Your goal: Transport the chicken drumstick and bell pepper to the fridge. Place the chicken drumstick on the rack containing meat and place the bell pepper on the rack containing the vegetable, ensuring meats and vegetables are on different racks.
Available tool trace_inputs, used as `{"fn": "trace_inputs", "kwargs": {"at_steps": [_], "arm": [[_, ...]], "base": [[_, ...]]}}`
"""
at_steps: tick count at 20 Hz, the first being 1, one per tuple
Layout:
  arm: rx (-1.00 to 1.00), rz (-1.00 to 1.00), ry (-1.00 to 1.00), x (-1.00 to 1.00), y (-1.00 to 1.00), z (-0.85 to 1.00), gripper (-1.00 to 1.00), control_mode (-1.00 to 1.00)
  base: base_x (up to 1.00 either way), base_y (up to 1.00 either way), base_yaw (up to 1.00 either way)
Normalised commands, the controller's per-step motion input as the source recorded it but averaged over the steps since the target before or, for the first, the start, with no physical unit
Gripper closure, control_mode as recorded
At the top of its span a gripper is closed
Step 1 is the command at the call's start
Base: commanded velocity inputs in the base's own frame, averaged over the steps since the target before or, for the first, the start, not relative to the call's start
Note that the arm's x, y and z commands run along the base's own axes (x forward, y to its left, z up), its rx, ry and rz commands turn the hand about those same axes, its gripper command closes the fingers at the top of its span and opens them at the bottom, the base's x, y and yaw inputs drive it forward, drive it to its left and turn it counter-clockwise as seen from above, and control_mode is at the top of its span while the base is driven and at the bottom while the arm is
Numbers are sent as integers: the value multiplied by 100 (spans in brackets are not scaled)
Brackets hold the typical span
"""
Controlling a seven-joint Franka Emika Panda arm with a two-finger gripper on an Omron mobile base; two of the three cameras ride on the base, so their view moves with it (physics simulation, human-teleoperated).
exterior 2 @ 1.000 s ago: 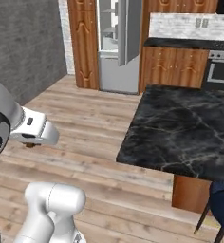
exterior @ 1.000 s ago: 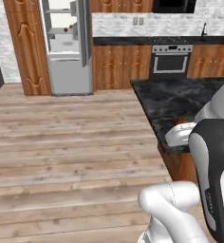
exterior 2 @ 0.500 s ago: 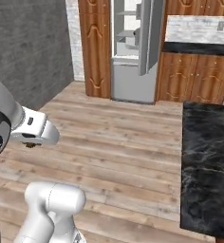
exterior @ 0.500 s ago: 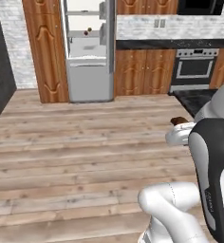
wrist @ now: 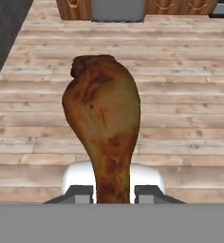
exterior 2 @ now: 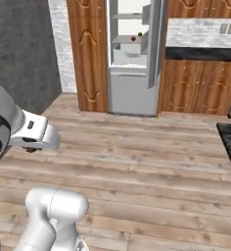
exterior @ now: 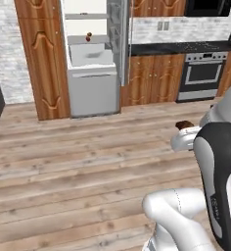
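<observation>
Hand view: claw [wrist: 113,192] pinching chicken drumstick [wrist: 103,118] by its thin end, over wood floor [wrist: 180,71]. Base views: fridge [exterior: 94,59] open ahead, small red item [exterior: 89,36] on a shelf.

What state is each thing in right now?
Fridge: upper door open, lower freezer drawer shut.
Gripper: shut on the drumstick.
Drumstick: held by its thin end, thick end pointing away from the hand.
Oven: door shut.
</observation>
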Motion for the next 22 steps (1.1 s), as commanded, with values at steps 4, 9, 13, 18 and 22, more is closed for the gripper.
{"fn": "trace_inputs", "kwargs": {"at_steps": [4,9,13,18,22], "arm": [[0,0,0,0,0,0,100,100],[0,0,0,0,0,0,100,100],[0,0,0,0,0,0,100,100],[0,0,0,0,0,0,100,100],[0,0,0,0,0,0,100,100]], "base": [[100,89,-40],[100,76,-41],[100,98,-37],[100,79,-32],[100,85,-31]]}}
